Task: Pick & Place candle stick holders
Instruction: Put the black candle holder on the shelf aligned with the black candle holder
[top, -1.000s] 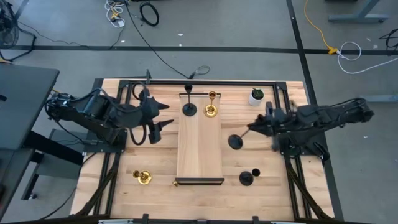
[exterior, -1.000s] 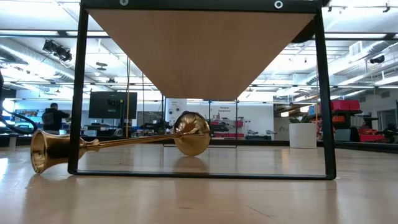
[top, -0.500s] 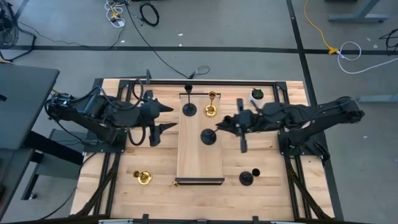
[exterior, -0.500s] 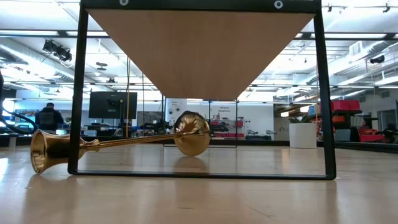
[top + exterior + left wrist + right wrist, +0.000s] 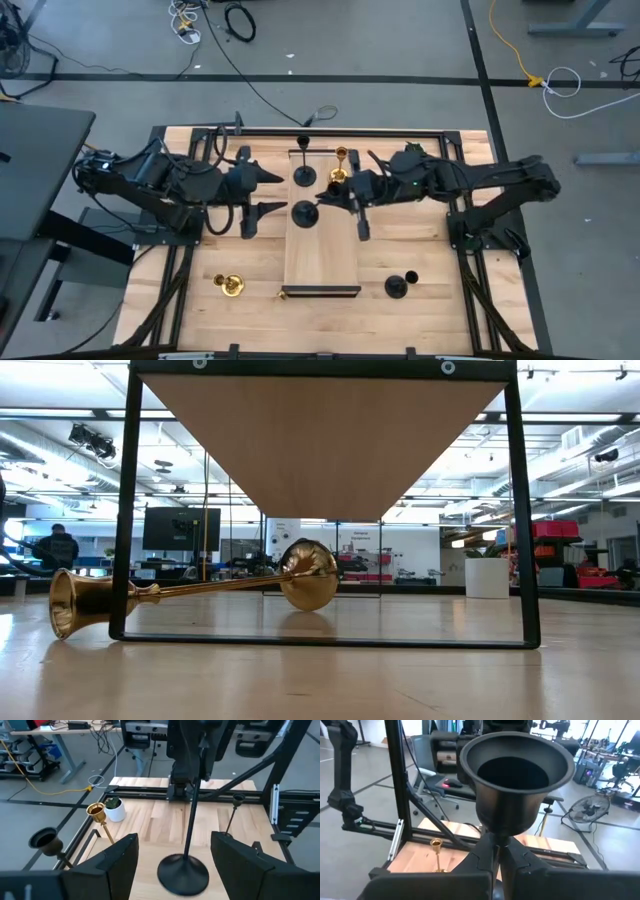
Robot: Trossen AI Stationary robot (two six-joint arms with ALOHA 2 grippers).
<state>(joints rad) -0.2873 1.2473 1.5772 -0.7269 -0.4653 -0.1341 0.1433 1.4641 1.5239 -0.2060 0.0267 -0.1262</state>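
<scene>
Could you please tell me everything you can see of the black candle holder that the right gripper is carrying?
The black candle holder is matte black, with a round flat base, a thin straight stem and a small flared cup, empty in the right wrist view. It stands upright, base downward, above the raised wooden board at the table's middle. The right gripper is shut on its stem just under the cup. Whether the base touches the board cannot be told. The left gripper waits open beside it, not touching.

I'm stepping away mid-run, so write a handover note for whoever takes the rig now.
Right gripper: shut on a black holder, carried over the raised board.
Left gripper: open, empty, beside the board.
Done: one black holder and one gold holder stand at the board's far end.
Left: set down the carried one; two gold holders, one of them lying on the table, and a black one remain.
</scene>
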